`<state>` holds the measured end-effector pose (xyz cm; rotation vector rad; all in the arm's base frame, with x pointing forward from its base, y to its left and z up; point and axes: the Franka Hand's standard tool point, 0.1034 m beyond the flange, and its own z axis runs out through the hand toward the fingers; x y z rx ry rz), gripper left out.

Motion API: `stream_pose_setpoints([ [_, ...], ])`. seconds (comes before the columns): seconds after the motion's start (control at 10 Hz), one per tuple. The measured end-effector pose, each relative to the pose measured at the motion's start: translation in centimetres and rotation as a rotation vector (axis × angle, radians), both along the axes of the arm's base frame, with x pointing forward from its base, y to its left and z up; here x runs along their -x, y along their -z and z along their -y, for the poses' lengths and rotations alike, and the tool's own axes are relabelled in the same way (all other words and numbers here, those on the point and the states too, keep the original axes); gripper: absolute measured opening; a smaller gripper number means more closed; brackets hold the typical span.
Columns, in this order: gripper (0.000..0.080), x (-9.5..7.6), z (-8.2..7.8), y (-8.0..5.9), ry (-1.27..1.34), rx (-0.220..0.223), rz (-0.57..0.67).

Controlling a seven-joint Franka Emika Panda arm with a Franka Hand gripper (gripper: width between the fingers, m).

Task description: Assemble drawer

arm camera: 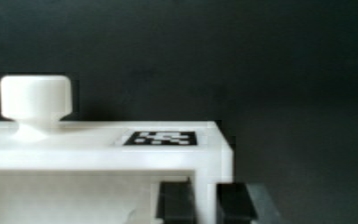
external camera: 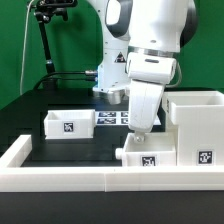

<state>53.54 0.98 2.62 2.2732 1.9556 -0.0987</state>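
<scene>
The jaws stand narrow, two dark fingers [arm camera: 179, 203] with a slim gap between them at the edge of the front tray [arm camera: 87, 160]. I cannot tell whether they pinch its wall. On that tray a knob [arm camera: 34, 100] sticks out sideways, and a tag [arm camera: 162, 138] is on the same outer face. The arm [external camera: 150, 50] reaches down over the front tray [external camera: 130, 155], which sits just beside the housing [external camera: 195, 135], on the exterior view's left of it. The second tray [external camera: 55, 124] rests on the black desk [external camera: 70, 150], well apart from the housing on that same side. The marker board [external camera: 112, 117] lies behind, between second tray and housing. The border wall [external camera: 70, 178] runs in front of the housing.
</scene>
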Motion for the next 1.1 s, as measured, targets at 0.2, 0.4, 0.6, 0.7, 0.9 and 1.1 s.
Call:
stream_pose_setpoints([
  [0.2,0.0047,-0.1,0.3,0.0,-0.075,0.005,-0.010],
  [0.4,0.0047,-0.1,0.6,0.0,-0.121,0.020,-0.008],
  [0.6,0.0047,-0.2,1.0,0.0,-0.113,0.023,-0.004],
  [0.7,0.0047,-0.2,1.0,0.0,-0.112,0.023,-0.004],
  [0.9,0.0047,-0.2,1.1,0.0,-0.111,0.023,-0.004],
  [1.1,0.0047,-0.1,1.1,0.0,-0.182,0.025,0.004],
])
